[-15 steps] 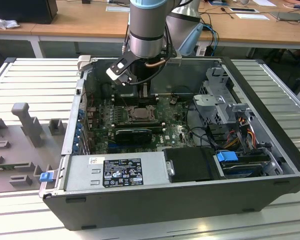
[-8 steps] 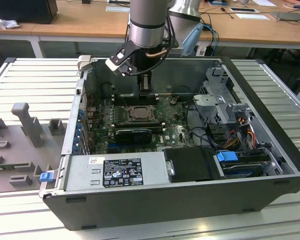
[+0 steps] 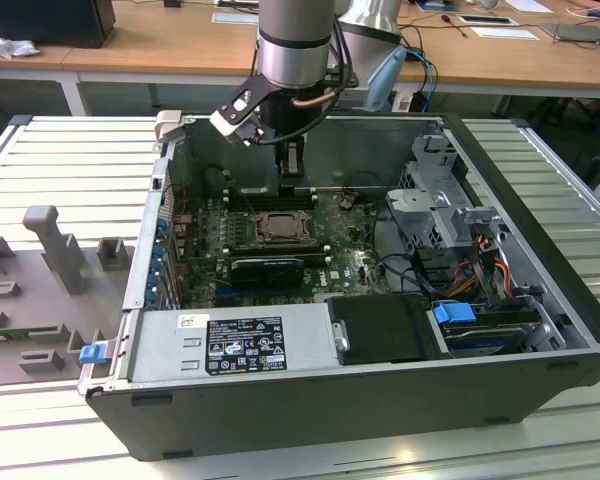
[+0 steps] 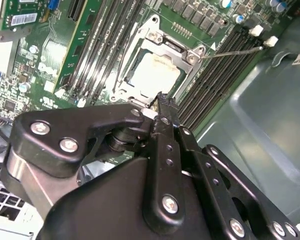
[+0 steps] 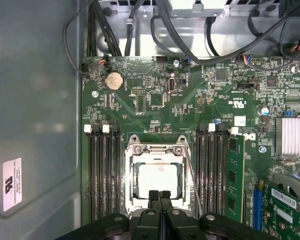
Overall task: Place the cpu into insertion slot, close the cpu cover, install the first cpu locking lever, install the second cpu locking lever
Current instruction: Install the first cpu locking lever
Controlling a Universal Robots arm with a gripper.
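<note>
The cpu (image 5: 157,179) lies flat in the insertion slot (image 5: 129,172), its pale square face showing in both wrist views (image 4: 154,72). The cpu cover (image 5: 156,150) is a silvery frame lying down around the chip. A thin wire locking lever (image 5: 191,175) runs along one side of the socket and stands clear of it (image 4: 230,51). My gripper (image 5: 159,196) hangs just above the socket's edge, fingers pressed together and holding nothing. In the exterior view the gripper (image 3: 292,182) points straight down over the socket (image 3: 278,228) inside the open computer case.
Long black memory slots (image 5: 104,175) flank the socket on both sides. A black card (image 3: 268,268), a grey power supply (image 3: 230,345), a black drive box (image 3: 385,328) and bundled cables (image 3: 480,270) fill the case. Case walls (image 3: 540,200) enclose the board.
</note>
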